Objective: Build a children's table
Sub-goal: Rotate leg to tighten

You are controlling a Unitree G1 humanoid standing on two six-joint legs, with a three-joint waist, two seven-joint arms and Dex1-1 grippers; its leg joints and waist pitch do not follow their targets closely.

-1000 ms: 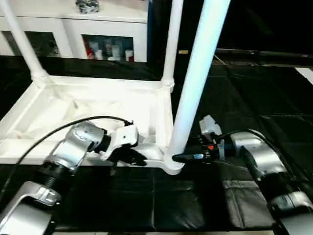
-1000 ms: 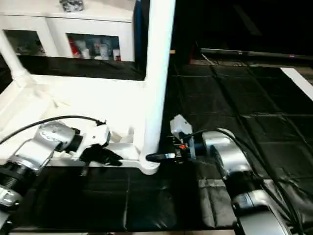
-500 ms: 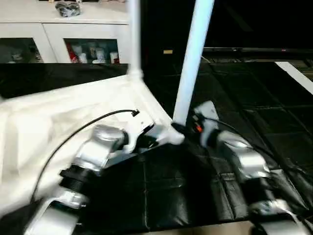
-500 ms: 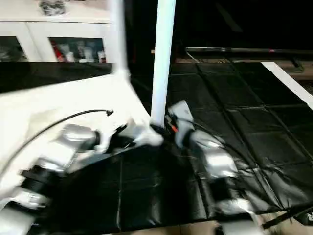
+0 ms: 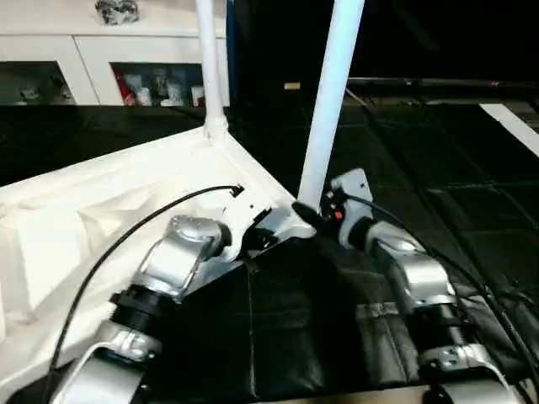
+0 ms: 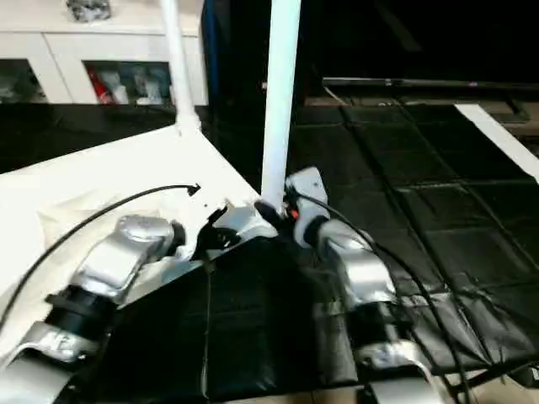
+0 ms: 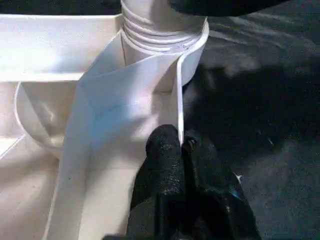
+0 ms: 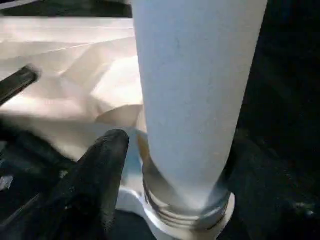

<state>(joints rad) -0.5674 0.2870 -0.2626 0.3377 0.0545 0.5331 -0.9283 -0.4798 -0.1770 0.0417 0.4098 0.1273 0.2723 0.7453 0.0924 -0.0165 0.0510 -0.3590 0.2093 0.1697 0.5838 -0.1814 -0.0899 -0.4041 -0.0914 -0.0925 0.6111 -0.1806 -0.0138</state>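
Black mat (image 5: 472,210) underfoot; white cabinet (image 5: 109,50) behind; left fingers (image 7: 165,155) together; right unclear.

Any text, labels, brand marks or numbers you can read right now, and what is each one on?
No readable text anywhere in these views.
Tabletop and legs: plain white, no markings seen.
Items behind the cabinet's glass doors: red and white packaging, any print too small and blurred to read.
Right gripper: small red spot beside it, not legible as a label.
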